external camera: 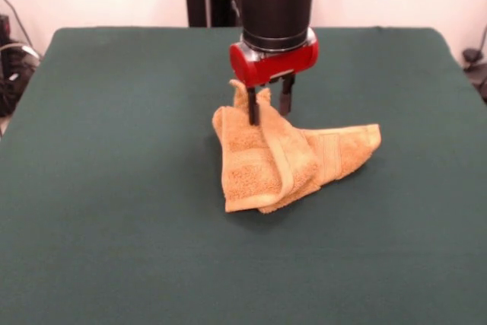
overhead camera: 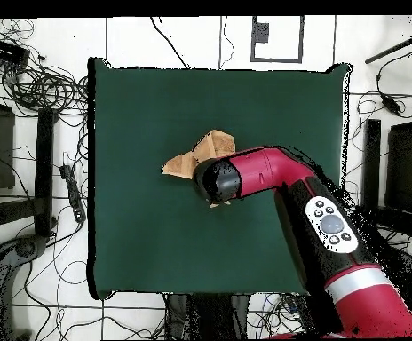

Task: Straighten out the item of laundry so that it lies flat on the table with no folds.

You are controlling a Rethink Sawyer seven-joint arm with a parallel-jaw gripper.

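Table (external camera: 91,188): dark green cloth cover, bare on the left side of the front view.
Towel (external camera: 262,165): orange-tan terry, bunched near the table's middle; folded over itself, with a flap reaching to the right.
Long axis: it runs left to right in the front view, slightly slanted.
Gripper (external camera: 268,108): directly above the towel's far, raised peak.
Jaws: fully open; the left finger touches the peak, but no cloth is pinched.
Key relation: most of the towel lies toward the camera from the jaws, so I judge a pull away would unfold it.
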